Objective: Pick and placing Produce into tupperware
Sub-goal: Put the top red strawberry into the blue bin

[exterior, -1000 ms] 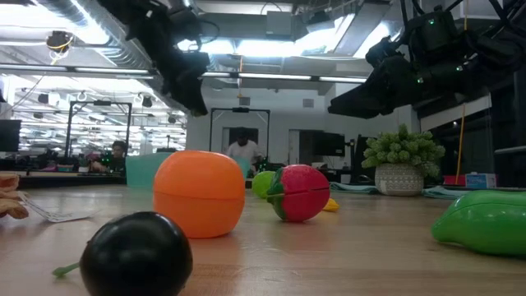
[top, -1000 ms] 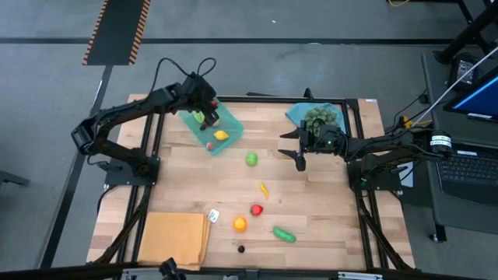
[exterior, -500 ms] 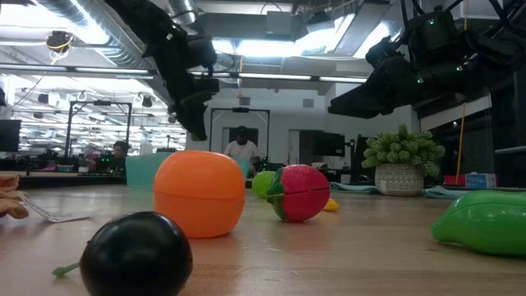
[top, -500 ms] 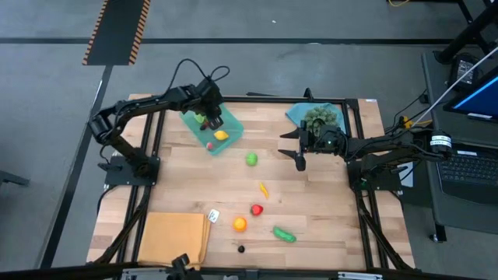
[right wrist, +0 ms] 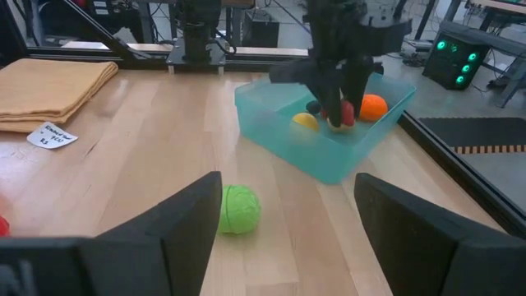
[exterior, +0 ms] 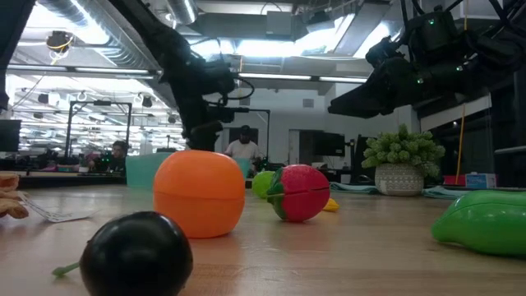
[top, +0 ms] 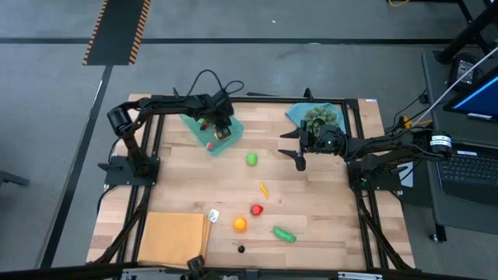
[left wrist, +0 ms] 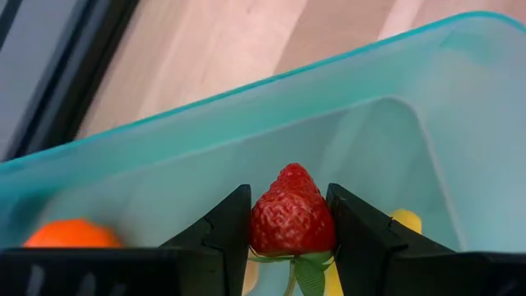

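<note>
On the pale wooden counter point(top: 311, 202) sits our thin teal plastic tray point(top: 196, 123), smooth and probably light. Over it the left gripper point(left wrist: 289, 224) has its jaws pinched on a bumpy red strawberry point(left wrist: 292, 215), held across its middle. The right gripper point(top: 301, 148) waits with jaws wide and empty near the green ball point(top: 251, 159).

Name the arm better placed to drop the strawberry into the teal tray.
Left. The left gripper is shut on the strawberry over the tray; the right gripper hangs open, away from it.
</note>
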Robot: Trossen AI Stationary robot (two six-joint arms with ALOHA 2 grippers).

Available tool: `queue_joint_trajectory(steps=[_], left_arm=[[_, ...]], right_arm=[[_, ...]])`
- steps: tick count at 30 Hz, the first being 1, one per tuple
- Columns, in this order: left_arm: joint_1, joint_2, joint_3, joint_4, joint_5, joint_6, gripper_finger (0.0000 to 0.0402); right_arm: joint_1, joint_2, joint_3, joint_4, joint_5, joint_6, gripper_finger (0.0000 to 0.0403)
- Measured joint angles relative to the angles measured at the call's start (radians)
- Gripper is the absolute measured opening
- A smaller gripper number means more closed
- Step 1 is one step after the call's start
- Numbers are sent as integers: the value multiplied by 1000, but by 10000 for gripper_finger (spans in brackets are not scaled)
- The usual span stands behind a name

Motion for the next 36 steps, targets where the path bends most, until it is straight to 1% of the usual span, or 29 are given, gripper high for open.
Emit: queue_joint_trajectory(steps=[22, 30, 32, 36], left_arm=[[2, 7, 0, 11, 0, -2, 132], [2, 7, 0, 11, -1, -1, 176], [2, 7, 0, 13, -1, 3, 182], [2, 7, 0, 21, -2, 62, 189]], right_arm=[[0, 0, 0, 0, -4, 1, 280], [0, 0, 0, 0, -4, 1, 280], [0, 0, 0, 0, -4, 1, 280], [0, 0, 0, 0, -4, 1, 280]])
